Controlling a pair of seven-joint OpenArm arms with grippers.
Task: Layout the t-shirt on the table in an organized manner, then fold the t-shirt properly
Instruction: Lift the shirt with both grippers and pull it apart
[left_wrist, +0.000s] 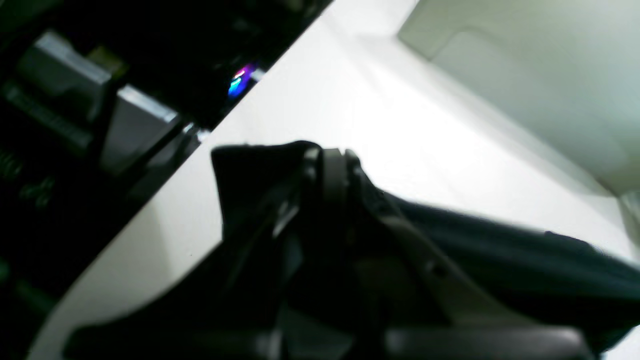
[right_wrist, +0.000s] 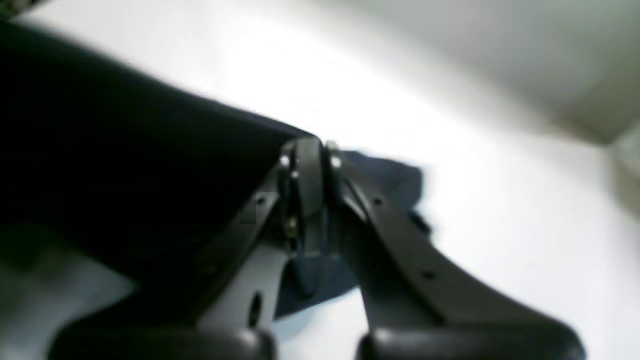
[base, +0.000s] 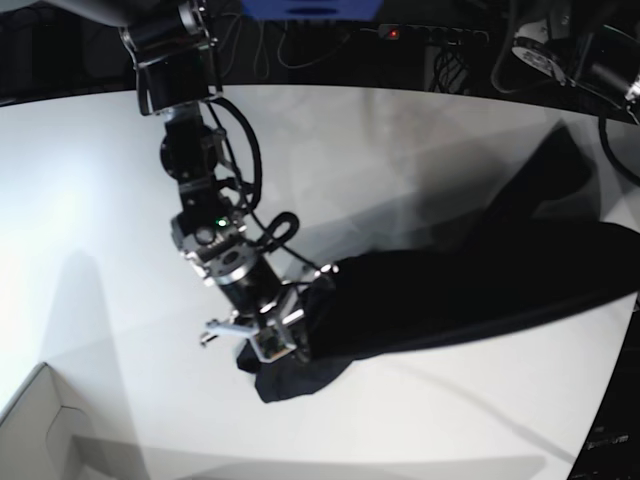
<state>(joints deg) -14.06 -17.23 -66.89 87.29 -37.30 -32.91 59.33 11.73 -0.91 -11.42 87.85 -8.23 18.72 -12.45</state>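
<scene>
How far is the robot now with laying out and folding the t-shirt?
Done: nothing finished; no fold shows. In hand: both grippers are shut on the t-shirt, the right gripper and the left gripper each pinching an edge, so the cloth hangs stretched between them over the table. Left: laying it flat, smoothing, then every fold.

This looks like a robotics lab or test bench. A large white desk (base: 90, 200) with a curved far edge fills the base view, and behind that edge runs a dark strip of loose cables (base: 300, 45), a power strip (base: 435, 35) with a red light, and other dark hardware. A robot arm (base: 215, 230) wrapped in its own wiring reaches over the desk. A pale cardboard box (base: 40, 430) sits at the near left corner.
</scene>
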